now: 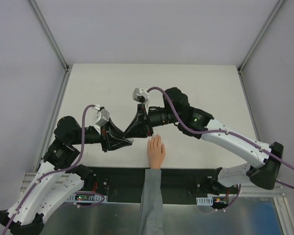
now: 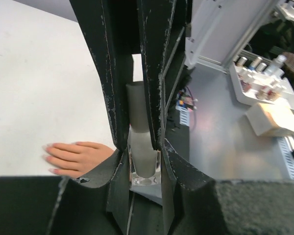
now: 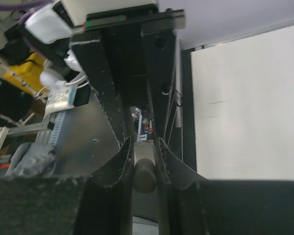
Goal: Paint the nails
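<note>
With the left pincer [image 1: 127,142], clamps a small bottle [image 2: 146,169] of clear glass with grey inside, fingers [image 2: 112,183] pressed against both its sides and a tall grey cap [image 2: 136,110] pointing away from the wrist camera. With the right pincer [image 1: 133,131], pinches a dark round-ended stub [image 3: 144,174], jaws almost together around it; cannot tell from that view whether it is part of the bottle. Has both pincers tip to tip over the white table [image 1: 186,88], near the fingertips of the small peach hand [image 1: 156,152] yet apart from them. Finds that hand lying flat, palm down, by the near edge of the table between the two arms, grey sleeve [image 1: 151,200] running back off the edge. Shows the nails [image 2: 45,158] as tiny pale pink tips on the spread fingers, aimed at the far side of the table. Beyond the table edge, in the left wrist view, takes in a white tray [image 2: 242,93] of little bottles [image 2: 257,66] and a white box [image 2: 274,120].
</note>
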